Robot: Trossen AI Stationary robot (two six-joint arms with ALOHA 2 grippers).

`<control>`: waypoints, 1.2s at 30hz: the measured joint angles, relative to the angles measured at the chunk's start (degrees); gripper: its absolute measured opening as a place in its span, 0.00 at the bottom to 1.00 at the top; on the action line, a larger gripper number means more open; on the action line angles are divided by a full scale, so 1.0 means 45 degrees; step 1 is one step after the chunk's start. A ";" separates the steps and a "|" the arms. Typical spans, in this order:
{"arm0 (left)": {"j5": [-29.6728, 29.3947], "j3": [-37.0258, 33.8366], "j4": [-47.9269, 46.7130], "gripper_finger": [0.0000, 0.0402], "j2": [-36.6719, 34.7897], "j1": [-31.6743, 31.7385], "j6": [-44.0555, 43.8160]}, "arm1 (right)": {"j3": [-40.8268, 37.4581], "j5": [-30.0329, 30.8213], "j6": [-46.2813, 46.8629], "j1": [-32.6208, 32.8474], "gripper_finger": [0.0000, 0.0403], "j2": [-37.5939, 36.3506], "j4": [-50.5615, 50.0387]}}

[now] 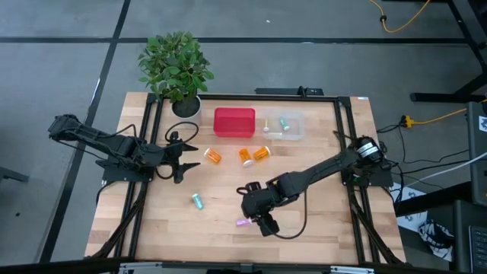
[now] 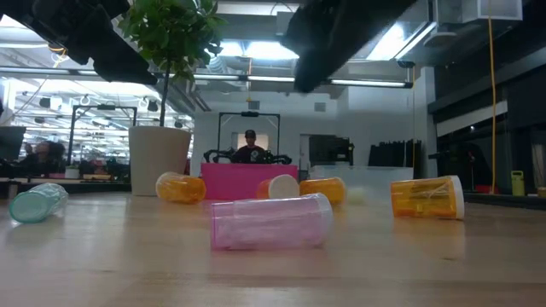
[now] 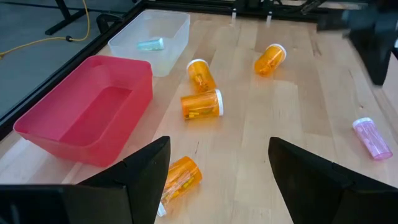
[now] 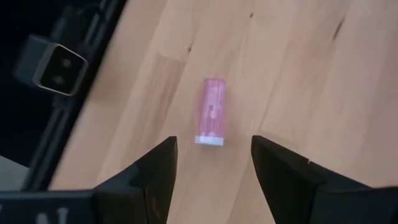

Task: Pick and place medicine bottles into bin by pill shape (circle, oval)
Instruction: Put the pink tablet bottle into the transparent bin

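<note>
Closest to the low camera we saw a pink bottle (image 2: 270, 222) lying on its side on the wooden desk (image 1: 228, 183). Our right gripper (image 4: 212, 163) hung just above it with its fingers (image 4: 155, 168) spread halfway apart, holding nothing. That pink bottle (image 1: 243, 223) was near the front edge of the desk, just beside our right gripper (image 1: 262, 221).

Our left gripper (image 1: 188, 157) waited over the left side of the desk. Its fingers (image 3: 146, 171) were spread apart too, and they held nothing. One orange bottle (image 1: 214, 156) lay just beside it. Two more orange bottles (image 1: 253, 155) lay close together in the middle of the desk. We saw a teal bottle (image 1: 197, 202) lying alone, closer to the front.

At the back stood a red bin (image 1: 234, 122) and a clear bin (image 1: 297, 133) side by side. Inside the clear bin lay another teal bottle (image 1: 283, 121) and a whitish bottle (image 1: 267, 124). We saw a green plant (image 1: 175, 65) in a white pot at the back left corner.
</note>
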 joint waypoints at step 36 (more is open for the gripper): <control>-0.0002 0.0000 0.0019 0.66 0.0000 -0.0001 -0.0112 | -0.0019 0.0905 0.1287 -0.1435 0.52 0.2411 0.1972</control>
